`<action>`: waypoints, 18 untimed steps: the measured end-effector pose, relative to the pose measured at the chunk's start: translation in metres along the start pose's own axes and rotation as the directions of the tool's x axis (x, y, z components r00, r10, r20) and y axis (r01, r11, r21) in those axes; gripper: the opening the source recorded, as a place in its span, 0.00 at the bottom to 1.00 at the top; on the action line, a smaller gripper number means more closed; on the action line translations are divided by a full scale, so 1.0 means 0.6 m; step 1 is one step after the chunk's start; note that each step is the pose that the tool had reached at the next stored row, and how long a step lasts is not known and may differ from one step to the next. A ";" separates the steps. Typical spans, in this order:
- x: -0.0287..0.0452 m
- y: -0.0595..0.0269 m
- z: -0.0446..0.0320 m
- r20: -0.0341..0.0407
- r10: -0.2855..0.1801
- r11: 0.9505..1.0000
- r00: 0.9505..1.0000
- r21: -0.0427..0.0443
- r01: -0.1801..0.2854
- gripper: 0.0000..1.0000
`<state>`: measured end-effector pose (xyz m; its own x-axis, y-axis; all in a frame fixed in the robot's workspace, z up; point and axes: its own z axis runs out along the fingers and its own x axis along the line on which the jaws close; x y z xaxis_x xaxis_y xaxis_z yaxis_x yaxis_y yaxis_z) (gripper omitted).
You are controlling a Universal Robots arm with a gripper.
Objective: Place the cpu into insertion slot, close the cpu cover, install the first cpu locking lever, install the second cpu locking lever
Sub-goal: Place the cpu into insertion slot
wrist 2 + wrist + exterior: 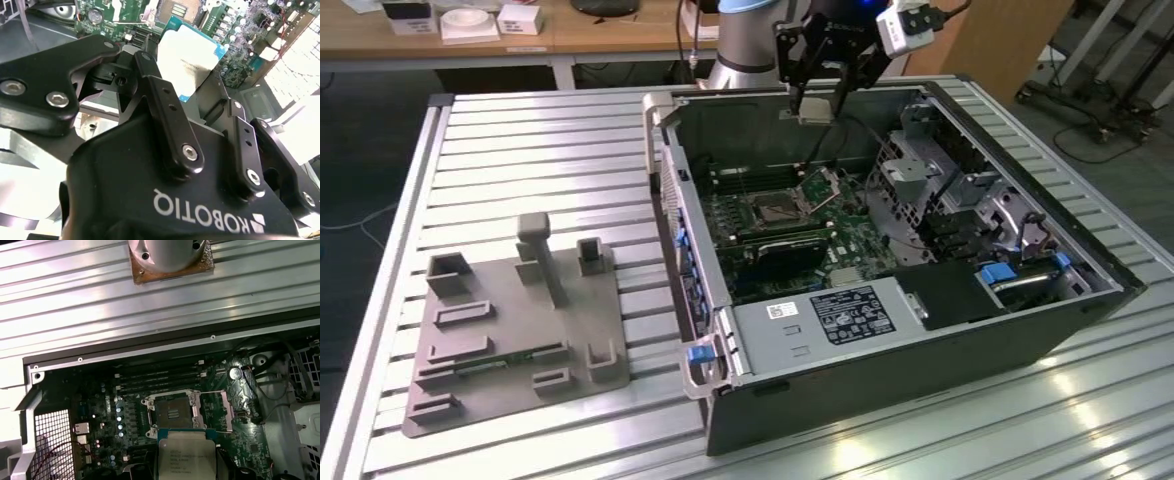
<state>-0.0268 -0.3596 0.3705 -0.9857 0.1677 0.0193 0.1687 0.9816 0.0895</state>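
The black gripper (pixel 817 103) is clamped on the small silvery-grey square cpu (pixel 192 57), holding it in mid-air above the uncovered square black, silver-rimmed insertion slot (pixel 172 414).

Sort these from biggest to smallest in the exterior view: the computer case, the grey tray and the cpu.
1. computer case, biggest by far
2. grey tray, middle
3. cpu, clearly the smallest
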 end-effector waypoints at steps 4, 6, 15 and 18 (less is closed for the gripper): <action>0.000 0.000 0.000 0.000 0.000 1.000 1.000 0.000 0.000 0.54; 0.001 0.000 0.000 0.000 0.000 1.000 1.000 0.000 0.000 0.54; 0.001 0.000 0.000 0.003 0.040 0.999 0.999 -0.001 -0.040 0.54; 0.001 0.000 0.001 0.005 0.055 0.998 0.998 -0.001 -0.055 0.54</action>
<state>-0.0276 -0.3596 0.3702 -0.9749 0.2217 0.0194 0.2226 0.9708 0.0893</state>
